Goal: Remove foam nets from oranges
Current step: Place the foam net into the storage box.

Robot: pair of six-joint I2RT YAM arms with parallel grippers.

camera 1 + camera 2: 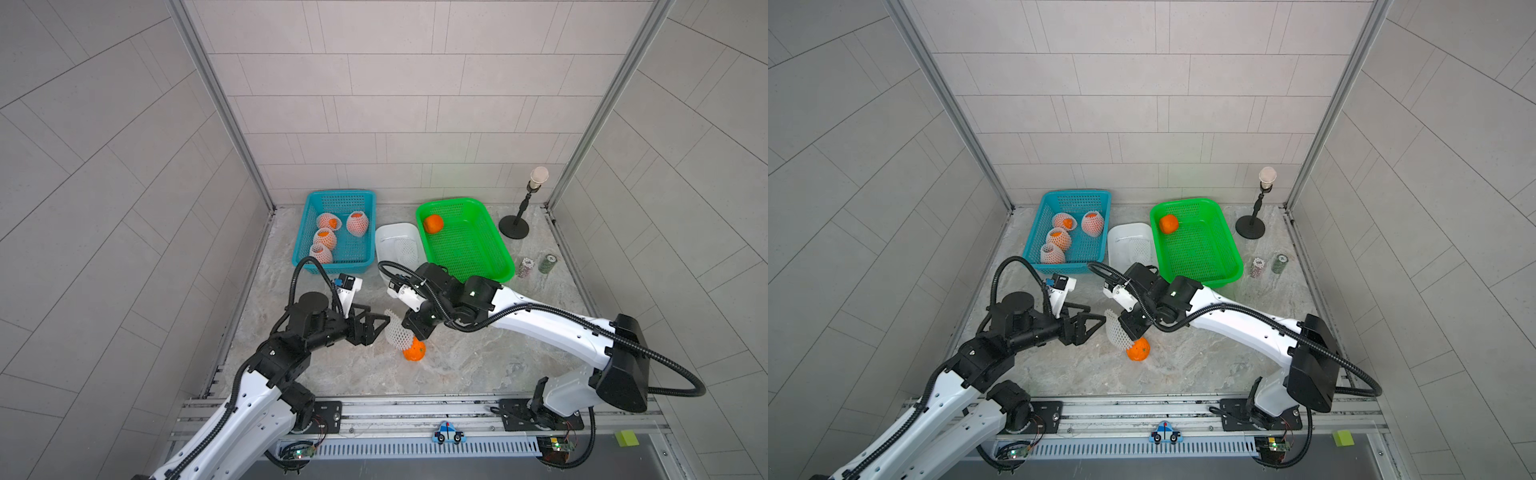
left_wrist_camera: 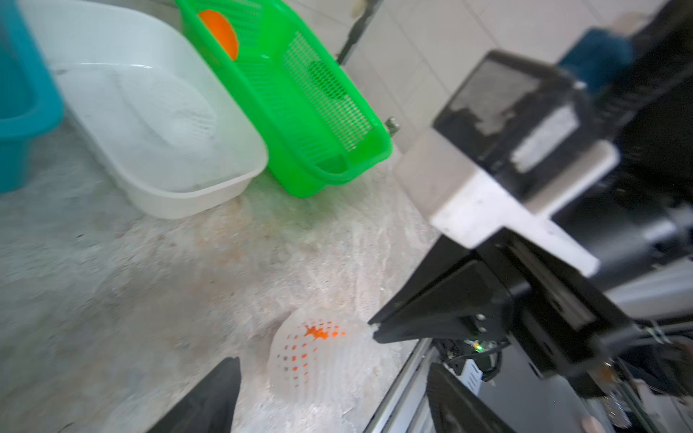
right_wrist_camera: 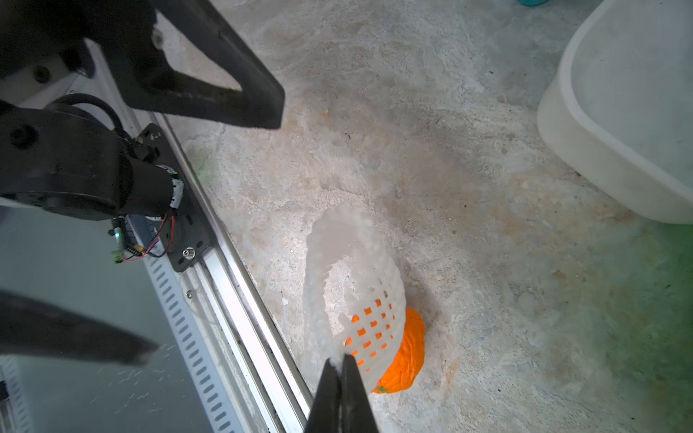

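Observation:
Near the table's front, a bare orange [image 1: 414,352] [image 3: 407,348] lies on the table with a white foam net [image 1: 395,332] [image 3: 356,277] lifted almost off it. My right gripper [image 1: 413,332] [image 3: 342,361] is shut on the net's edge. My left gripper [image 1: 379,314] [image 2: 333,401] stands open just left of the net, holding nothing. Several netted oranges [image 1: 357,222] lie in the blue basket [image 1: 340,193]. One bare orange [image 1: 433,223] is in the green basket [image 1: 449,202]. A loose foam net [image 1: 407,247] sits in the white tub [image 1: 388,232].
Two chip stacks [image 1: 527,267] stand right of the green basket. A black stand [image 1: 514,227] with a pale ball on top is at the back right corner. Metal rails [image 1: 415,409] run along the table's front edge, and tiled walls close the other sides.

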